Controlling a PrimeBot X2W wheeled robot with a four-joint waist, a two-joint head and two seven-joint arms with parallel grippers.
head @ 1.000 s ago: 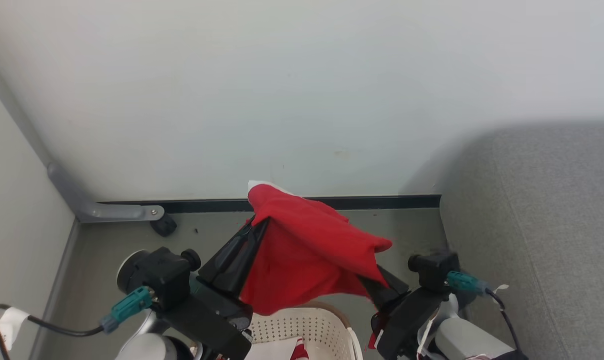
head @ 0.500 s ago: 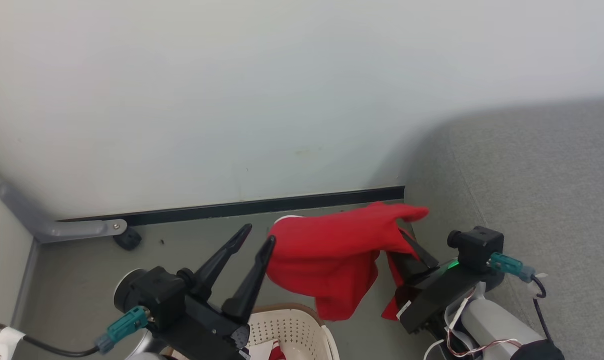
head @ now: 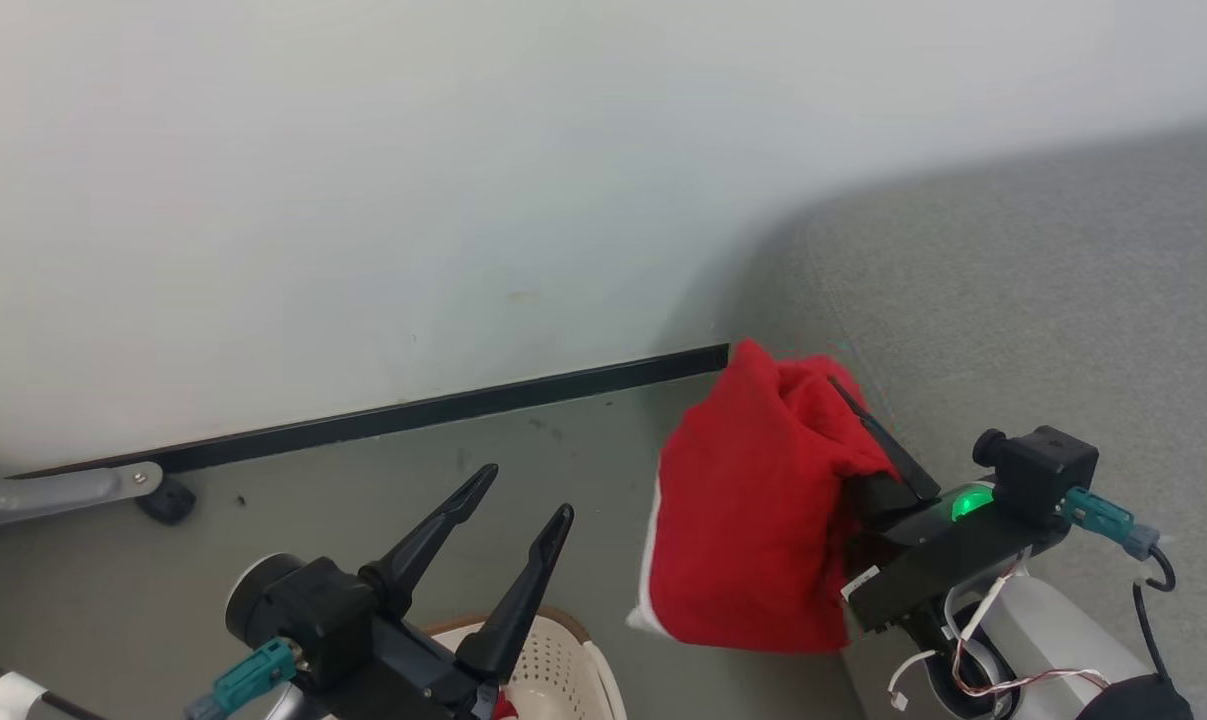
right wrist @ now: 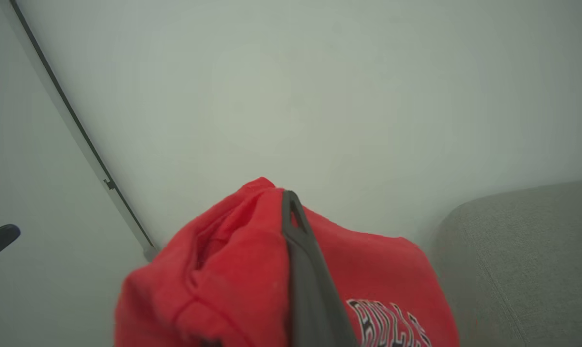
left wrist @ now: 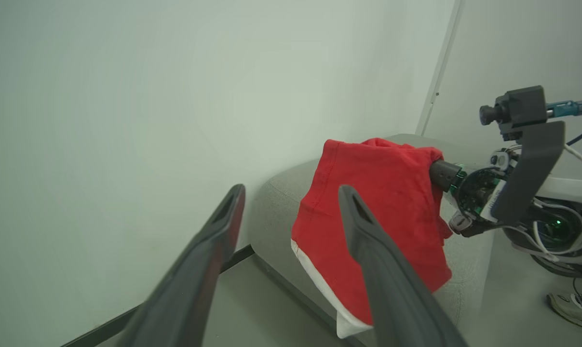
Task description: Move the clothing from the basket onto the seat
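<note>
Right gripper (head: 841, 392): clamped on a bunched fold of the red jersey (head: 753, 520); one dark finger lies over the cloth, the other is buried in it.
Red jersey: hangs clear of the floor (head: 313, 520) at the seat's (head: 1043, 300) left corner, top bunch level with the seat's edge. Cannot tell if it touches the upholstery (white hem trim (left wrist: 319, 284) lowest, dark lettering (right wrist: 387, 320) near the grip).
Left gripper (head: 526, 490): fingers spread, holding nothing, well left of the seat.
Basket (head: 563, 655): on the floor left of the seat, just under the left gripper; scrap of red cloth (head: 503, 708) inside.
Seat: grey, rounded corner by the pale wall (head: 363, 200).
</note>
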